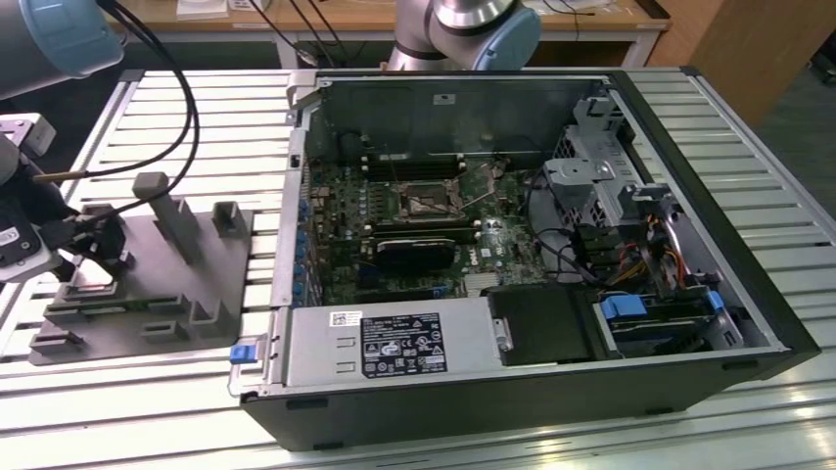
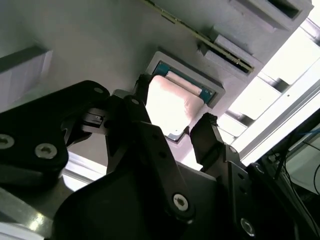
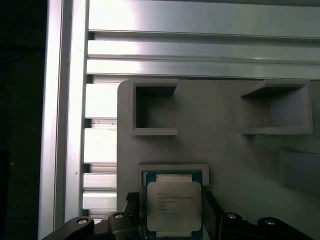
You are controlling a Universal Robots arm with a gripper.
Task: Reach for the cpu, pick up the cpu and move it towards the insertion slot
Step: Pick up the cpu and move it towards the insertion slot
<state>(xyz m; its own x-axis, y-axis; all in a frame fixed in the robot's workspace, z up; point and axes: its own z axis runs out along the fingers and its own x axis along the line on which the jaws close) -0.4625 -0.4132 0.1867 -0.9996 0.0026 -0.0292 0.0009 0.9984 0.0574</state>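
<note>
Hand (image 2: 173, 105) open, jaws straddling the cpu (image 3: 174, 205), which lies between them in its fixture (image 3: 225, 150) recess. Reach judged complete; grip, lift and transfer to the far-off slot (image 1: 428, 203) remain.

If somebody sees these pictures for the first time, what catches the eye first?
The open computer case dominates the exterior view, with the insertion slot on its board. In the first wrist view, the cpu lies in the grey fixture, with the open tool straddling it.
</note>
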